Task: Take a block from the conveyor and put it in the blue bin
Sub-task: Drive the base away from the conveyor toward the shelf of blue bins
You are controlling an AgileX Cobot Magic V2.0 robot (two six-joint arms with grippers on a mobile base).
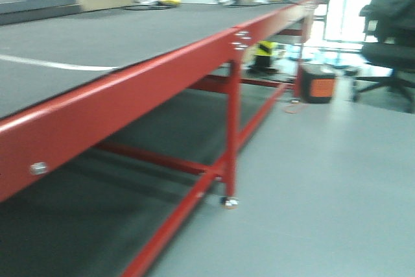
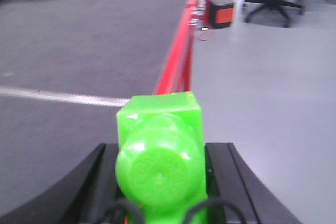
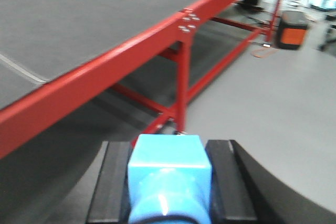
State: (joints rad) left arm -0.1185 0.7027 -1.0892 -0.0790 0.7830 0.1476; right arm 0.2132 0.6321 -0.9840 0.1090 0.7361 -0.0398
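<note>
From where I stood, the conveyor table point(image 1: 130, 89) filled the left of the front view. The near part of its dark belt point(image 1: 97, 37) was bare apart from a pale line point(image 1: 52, 64) at the left edge, with boxes and cables farther back, and its red frame ran on a slant toward the upper right. Past it on the right lay grey floor, with an orange box point(image 1: 318, 85) and an office chair point(image 1: 389, 43) in the upper right corner. In the left wrist view the left pincer point(image 2: 164, 157) was clenched on a green block point(image 2: 160, 150) at the lower centre of the frame, off the belt, with a black finger point(image 2: 94, 182) hard against its left side. In the right wrist view the right pincer point(image 3: 168, 151) gripped a blue block point(image 3: 168, 177) in the same manner, low in the frame, with the red frame crossing the upper left. Each block lay with its long axis along its pincer, running from the bottom of the frame upward. The squared end pointed away from the camera and the rounded end faced it. I judged the grabbing done and the carrying in hand. No blue bin showed in any view, and all three were blurred. The next move called for finding the bin, bringing a pincer above its opening, and only then letting go, one block at a time.
</note>
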